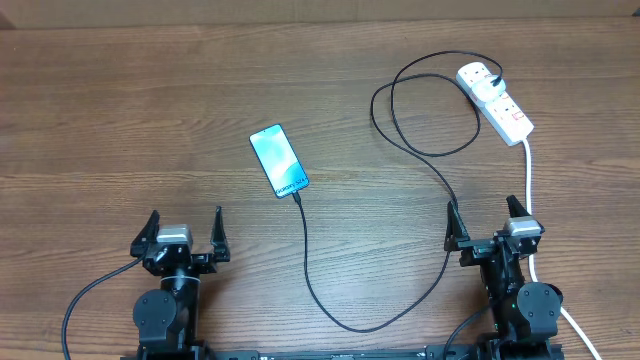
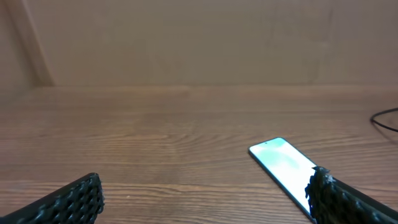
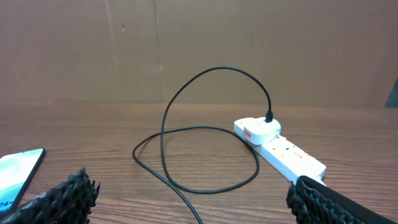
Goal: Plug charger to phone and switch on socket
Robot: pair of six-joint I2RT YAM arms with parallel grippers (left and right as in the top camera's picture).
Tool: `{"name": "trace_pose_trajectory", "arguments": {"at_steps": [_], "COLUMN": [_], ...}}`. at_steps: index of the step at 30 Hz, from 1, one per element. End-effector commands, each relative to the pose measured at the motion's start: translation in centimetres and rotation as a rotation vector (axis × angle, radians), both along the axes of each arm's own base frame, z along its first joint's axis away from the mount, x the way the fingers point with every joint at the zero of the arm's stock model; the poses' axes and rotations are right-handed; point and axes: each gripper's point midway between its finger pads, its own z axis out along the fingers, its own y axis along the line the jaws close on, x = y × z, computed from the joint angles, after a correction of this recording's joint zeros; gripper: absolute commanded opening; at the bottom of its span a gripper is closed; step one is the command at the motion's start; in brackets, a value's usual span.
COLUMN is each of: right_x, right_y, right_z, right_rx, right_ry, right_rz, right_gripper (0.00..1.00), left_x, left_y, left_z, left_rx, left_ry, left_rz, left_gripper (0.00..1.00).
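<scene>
The phone [image 1: 278, 160] lies mid-table with its light-blue screen lit; it also shows in the left wrist view [image 2: 283, 165] and at the left edge of the right wrist view [image 3: 15, 177]. The black charger cable [image 1: 420, 150] runs from the phone's near end, loops across the table and ends at a plug in the white socket block [image 1: 497, 102], which the right wrist view also shows [image 3: 280, 146]. My left gripper [image 1: 183, 235] is open and empty near the front edge. My right gripper [image 1: 492, 225] is open and empty, in front of the socket.
The socket's thick white cord [image 1: 528, 180] runs down the right side past my right arm. A brown cardboard wall [image 3: 199, 50] stands behind the wooden table [image 1: 120, 120].
</scene>
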Motion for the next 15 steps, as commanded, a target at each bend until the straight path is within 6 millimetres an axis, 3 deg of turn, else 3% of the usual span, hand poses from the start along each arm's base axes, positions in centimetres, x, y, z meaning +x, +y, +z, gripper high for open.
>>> {"name": "trace_pose_trajectory", "arguments": {"at_steps": [1,9,15], "right_x": [0.03,0.03,0.03], "right_y": [-0.18,-0.18,-0.18], "right_z": [-0.16,-0.16,-0.16], "right_rx": [0.010,0.010,0.010], "right_ry": [-0.003,-0.003,-0.003], "right_rz": [-0.010,-0.010,-0.010], "right_gripper": [1.00,1.00,1.00], "left_x": [-0.12,-0.28,-0.17], "left_y": [1.09,2.04,1.54], "left_z": [0.14,0.32,0.17], "left_rx": [0.015,0.006,0.003], "left_ry": [-0.012,-0.020,-0.014], "left_rz": [0.072,0.136,0.096], "left_gripper": [1.00,1.00,1.00]}}
